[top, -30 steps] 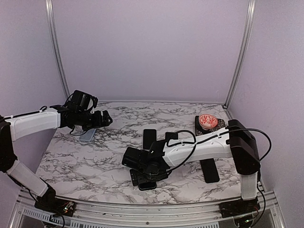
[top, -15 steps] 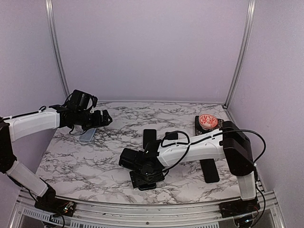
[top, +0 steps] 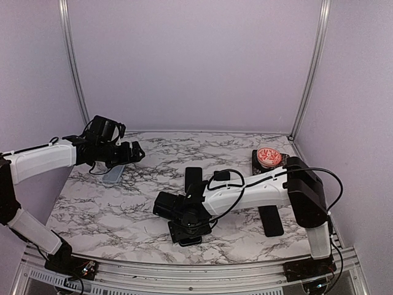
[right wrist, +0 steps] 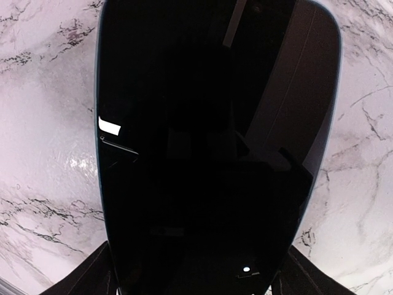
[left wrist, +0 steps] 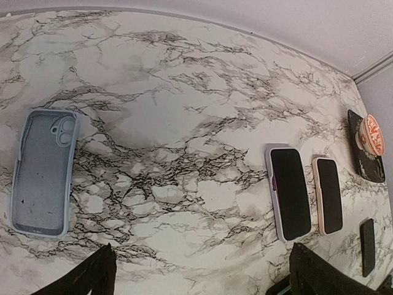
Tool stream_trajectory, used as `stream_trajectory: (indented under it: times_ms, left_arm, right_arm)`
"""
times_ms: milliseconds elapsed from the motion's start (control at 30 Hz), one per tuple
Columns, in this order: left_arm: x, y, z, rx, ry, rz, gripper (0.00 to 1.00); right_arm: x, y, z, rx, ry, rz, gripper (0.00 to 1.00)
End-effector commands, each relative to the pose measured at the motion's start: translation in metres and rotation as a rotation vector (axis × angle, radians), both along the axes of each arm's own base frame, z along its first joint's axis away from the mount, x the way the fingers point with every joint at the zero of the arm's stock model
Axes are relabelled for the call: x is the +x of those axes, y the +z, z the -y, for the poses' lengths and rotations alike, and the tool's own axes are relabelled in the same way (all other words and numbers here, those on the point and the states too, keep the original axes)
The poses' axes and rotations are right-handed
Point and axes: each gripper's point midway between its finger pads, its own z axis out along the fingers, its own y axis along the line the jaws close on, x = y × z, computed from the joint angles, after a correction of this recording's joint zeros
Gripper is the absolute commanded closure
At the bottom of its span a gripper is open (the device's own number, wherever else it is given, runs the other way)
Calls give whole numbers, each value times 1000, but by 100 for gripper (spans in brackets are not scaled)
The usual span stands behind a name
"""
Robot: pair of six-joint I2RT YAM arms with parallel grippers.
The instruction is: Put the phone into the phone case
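The phone case (left wrist: 43,172) is an empty pale blue-grey shell lying open side up at the table's left (top: 113,174). My left gripper (left wrist: 202,283) hovers open just right of the case (top: 132,152), with nothing between its fingers. The phone (right wrist: 215,141), black and glossy, lies flat near the front middle of the table (top: 190,236). My right gripper (right wrist: 199,273) is low over it (top: 183,220), open, with a finger (right wrist: 89,273) close against each long edge. I cannot tell whether the fingers touch the phone.
Two cased phones, one lavender (left wrist: 288,192) and one pink (left wrist: 327,195), lie side by side mid-table. A black tray with a red-and-white bowl sits back right, and a black phone (top: 270,220) lies under the right arm. Purple walls enclose the table.
My right gripper has shifted slightly left over the black phone, and its fingers have drawn inward toward the phone's edges. The left arm has held still.
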Motion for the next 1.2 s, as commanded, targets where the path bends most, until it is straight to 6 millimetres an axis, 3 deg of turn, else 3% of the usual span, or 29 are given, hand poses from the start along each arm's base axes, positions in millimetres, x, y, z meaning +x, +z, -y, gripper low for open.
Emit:
stream_trajectory:
  times_ms: [0, 167, 300, 400, 600, 733, 900, 1167]
  left_arm:
    - [2, 15, -2, 1, 6, 51, 1]
    - [-2, 12, 8, 4, -14, 47, 2]
    - [-15, 22, 20, -18, -41, 68, 3]
    - [-33, 19, 31, -98, -62, 46, 3]
    - [-88, 9, 68, -460, -108, 1, 3]
    - [-111, 16, 92, -543, -185, 35, 1]
    - [-124, 43, 111, -593, -303, 99, 1]
    - [-125, 83, 122, -593, -388, 238, 1]
  right_arm:
    - [2, 2, 1, 24, 19, 49, 63]
    - [12, 22, 0, 71, 3, 122, 72]
    - [18, 37, -4, 148, 0, 174, 75]
    - [20, 39, -4, 203, -20, 187, 77]
    - [23, 54, -2, 272, -44, 242, 79]
    - [30, 92, -11, 430, -34, 346, 81]
    - [40, 137, -21, 498, -1, 470, 83]
    - [53, 213, -47, 611, 72, 635, 82]
